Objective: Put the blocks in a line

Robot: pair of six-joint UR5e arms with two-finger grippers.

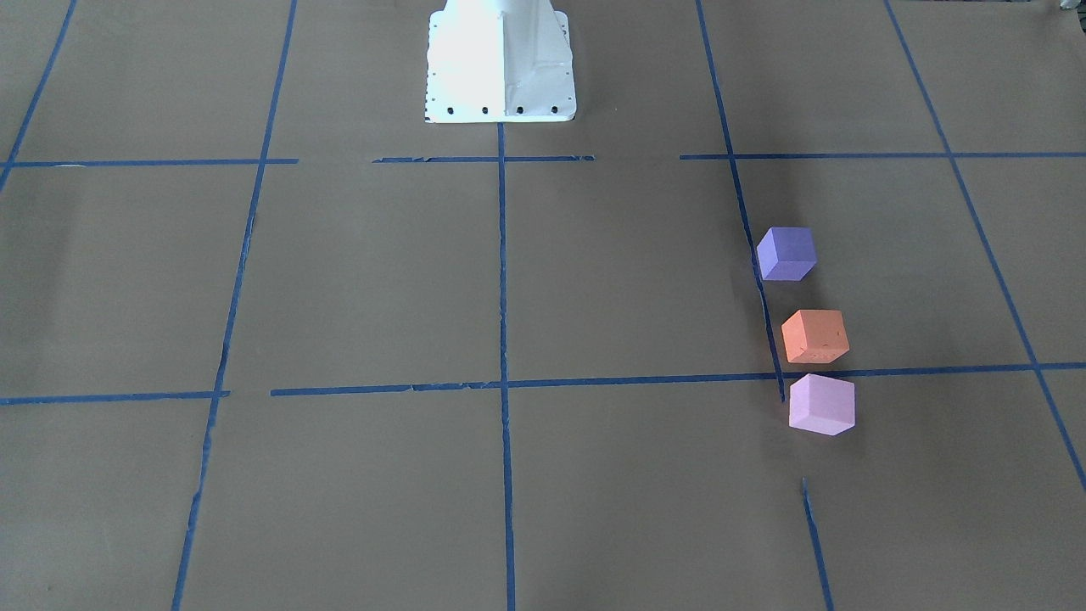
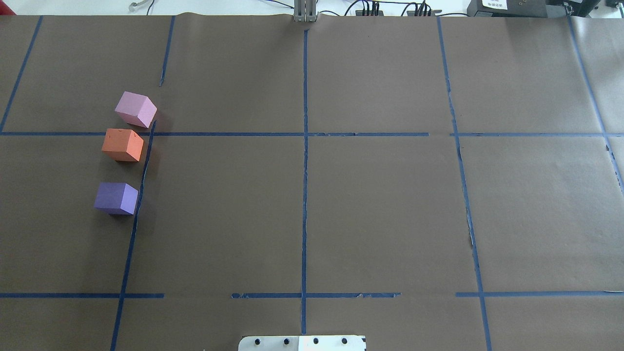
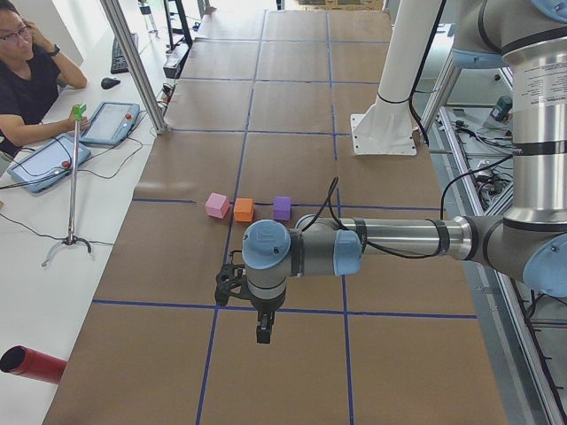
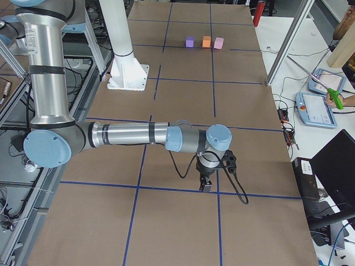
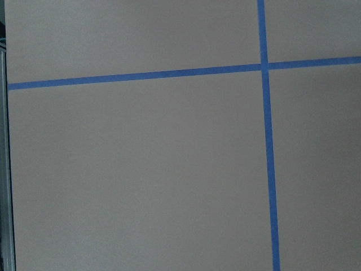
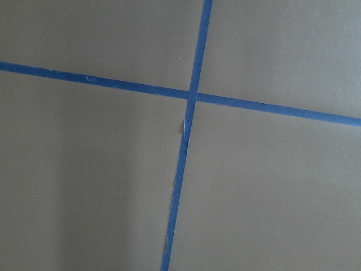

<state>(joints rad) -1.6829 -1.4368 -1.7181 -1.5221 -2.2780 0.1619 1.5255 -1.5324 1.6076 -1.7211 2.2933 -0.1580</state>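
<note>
Three cubes stand in a row beside a blue tape line on the robot's left half of the table: the dark violet-blue block [image 2: 116, 198] nearest the robot, the orange block [image 2: 123, 145] in the middle, and the pale pink-lilac block [image 2: 136, 109] farthest. In the front-facing view they are the violet [image 1: 786, 254], orange [image 1: 815, 336] and pink [image 1: 821, 405] blocks. Orange and pink stand close together, and violet stands a gap apart. My left gripper [image 3: 263, 335] shows only in the left side view, pointing down, well away from the blocks. My right gripper [image 4: 206, 187] shows only in the right side view, far from them. I cannot tell whether either is open or shut.
The white robot pedestal [image 1: 501, 68] stands at the table's middle edge. Blue tape lines [image 2: 304, 170] grid the brown paper. A person [image 3: 27, 80] sits at a side desk with tablets [image 3: 108, 122]. A red cylinder [image 3: 31, 365] lies on that desk.
</note>
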